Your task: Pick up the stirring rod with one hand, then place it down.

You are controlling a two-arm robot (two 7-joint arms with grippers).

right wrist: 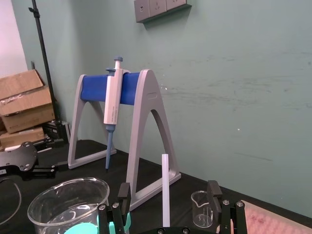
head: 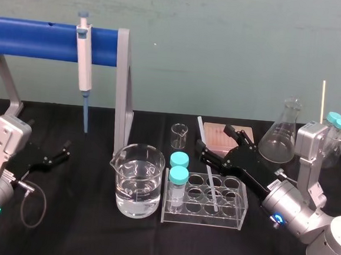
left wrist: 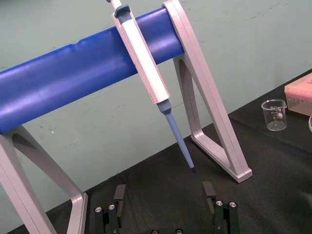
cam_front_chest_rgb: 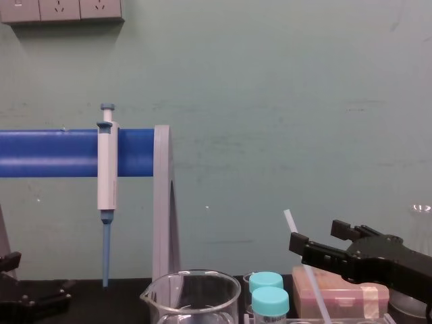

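Black cloth tabletop (head: 79, 238), teal painted wall behind.

Head view: stirring rod (head: 211, 184), a thin whitish translucent stick, stood tilted in a clear acrylic tube rack (head: 237, 216), its top leaning back toward the pink tip box (head: 214, 134). The black, flat-jawed right gripper (head: 214, 140) was spread open, one jaw on either side of the rod, not gripping. The left gripper (head: 62, 154) sat parked at far left, jaws apart. A round glass beaker (head: 135, 184) of water stood just beside the rack.

Left wrist view: white-and-blue pipette (left wrist: 146, 63) hung on the blue round bar (left wrist: 63, 83).

Right wrist view: rod upright between the parted fingers (right wrist: 124, 195), with a gap on both sides.

Chest view: rod slanted past the jaw tips.
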